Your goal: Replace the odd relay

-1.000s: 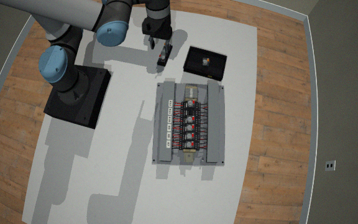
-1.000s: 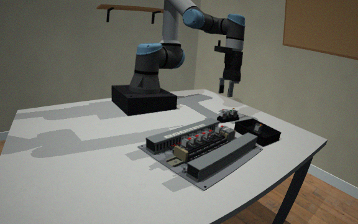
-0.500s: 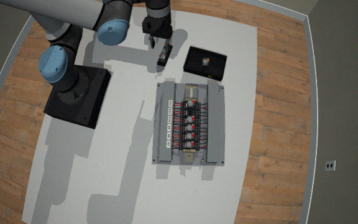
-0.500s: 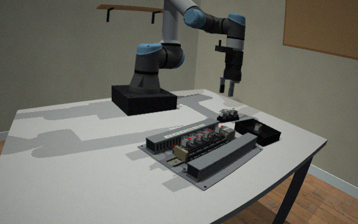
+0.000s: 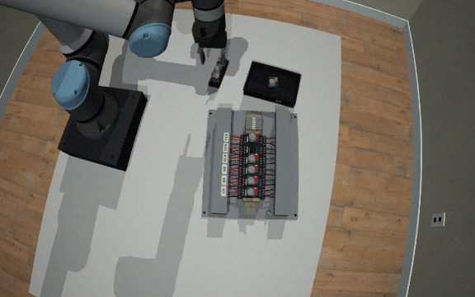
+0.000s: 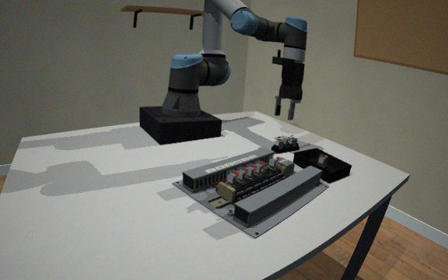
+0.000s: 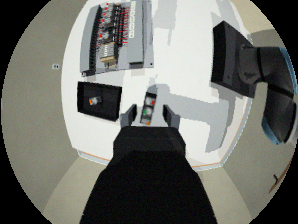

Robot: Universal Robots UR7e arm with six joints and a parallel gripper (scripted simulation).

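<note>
My gripper [image 5: 212, 57] [image 6: 285, 110] [image 7: 149, 109] is open and empty. It hangs well above the small black spare holder [image 5: 216, 83] [image 6: 285, 147] [image 7: 148, 104], which carries three spare relays; red and green buttons show on them. The black tray [image 5: 289, 84] [image 6: 338, 173] [image 7: 109, 106] lies to the right of the holder, and one relay with an orange button [image 5: 272, 82] [image 6: 322, 159] [image 7: 93, 102] rests inside it. On the grey panel [image 5: 221, 210] [image 6: 255, 229] [image 7: 89, 63] stands a row of relays with red buttons [image 5: 253, 169] [image 6: 247, 174]. The socket second from the far end [image 5: 253, 147] looks empty.
The arm's black base [image 5: 101, 128] [image 6: 179, 126] stands left of the panel. Two long grey wire ducts [image 5: 221, 165] [image 5: 284, 165] flank the relay row. The tray sits near the table's right edge.
</note>
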